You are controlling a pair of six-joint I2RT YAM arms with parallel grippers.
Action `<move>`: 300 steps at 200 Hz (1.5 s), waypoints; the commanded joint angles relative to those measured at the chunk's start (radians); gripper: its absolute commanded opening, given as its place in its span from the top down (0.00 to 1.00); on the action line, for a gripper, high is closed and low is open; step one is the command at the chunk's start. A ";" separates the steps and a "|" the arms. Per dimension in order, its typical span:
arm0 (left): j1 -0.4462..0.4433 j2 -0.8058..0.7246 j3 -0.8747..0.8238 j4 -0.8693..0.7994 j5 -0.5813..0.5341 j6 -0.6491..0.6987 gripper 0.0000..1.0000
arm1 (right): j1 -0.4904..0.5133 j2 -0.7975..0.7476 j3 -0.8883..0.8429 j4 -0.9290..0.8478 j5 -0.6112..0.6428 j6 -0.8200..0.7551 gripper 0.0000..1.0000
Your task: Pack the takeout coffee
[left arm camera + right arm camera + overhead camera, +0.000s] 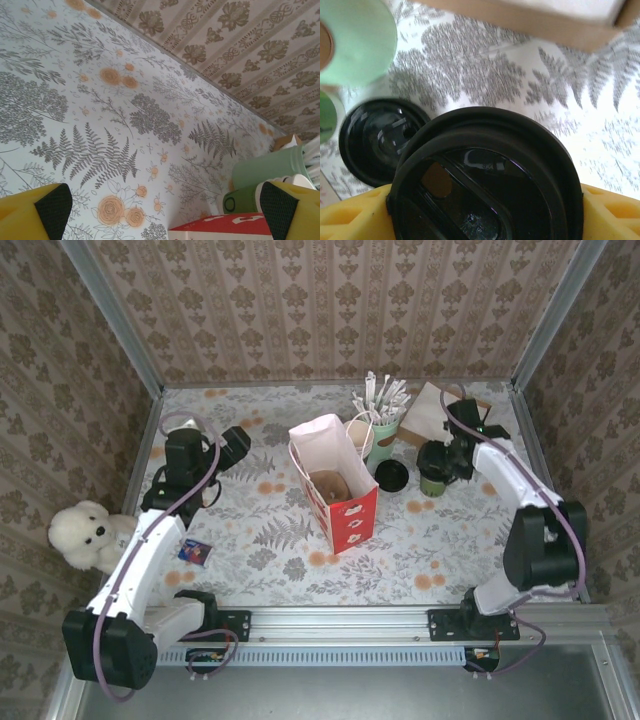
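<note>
Presently clenched in right claw (438, 464), seemingly for packing: takeout coffee (485, 180), black-lidded, upright above counter (260, 530) right of gift bag (348, 512) standing open-mouthed to receive it; left claw (165, 207) released, parked left of bag, out of the way.

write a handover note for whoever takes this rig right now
Left gripper: open, empty, over the table left of the gift bag.
Right gripper: shut on a lidded green cup in the air right of the bag.
Open green cup, cream rim: on the table by the bag's far corner, black lid nearby.
Done: no cup bagged. Left: pack.
</note>
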 commanded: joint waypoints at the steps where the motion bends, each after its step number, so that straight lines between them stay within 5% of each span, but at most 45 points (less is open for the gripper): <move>1: 0.007 0.023 0.032 0.015 0.094 0.042 0.00 | 0.028 -0.115 -0.099 -0.028 -0.023 0.030 0.24; 52: 0.007 0.043 0.058 0.011 0.150 0.086 0.00 | 0.147 -0.260 -0.203 0.028 -0.061 0.051 0.24; 102: 0.001 0.007 0.021 0.043 0.159 0.094 0.00 | 0.237 -0.215 -0.200 0.016 -0.039 -0.014 0.23; 208: 0.001 0.032 0.055 0.018 0.189 0.113 0.00 | 0.253 -0.236 -0.197 -0.043 0.017 -0.045 0.05; 262: 0.002 0.037 0.077 -0.030 0.174 0.124 0.00 | 0.262 -0.235 -0.070 -0.201 0.021 0.294 0.00; 300: 0.001 0.033 0.065 -0.039 0.156 0.138 0.00 | 0.272 -0.206 -0.013 -0.243 0.057 0.356 0.00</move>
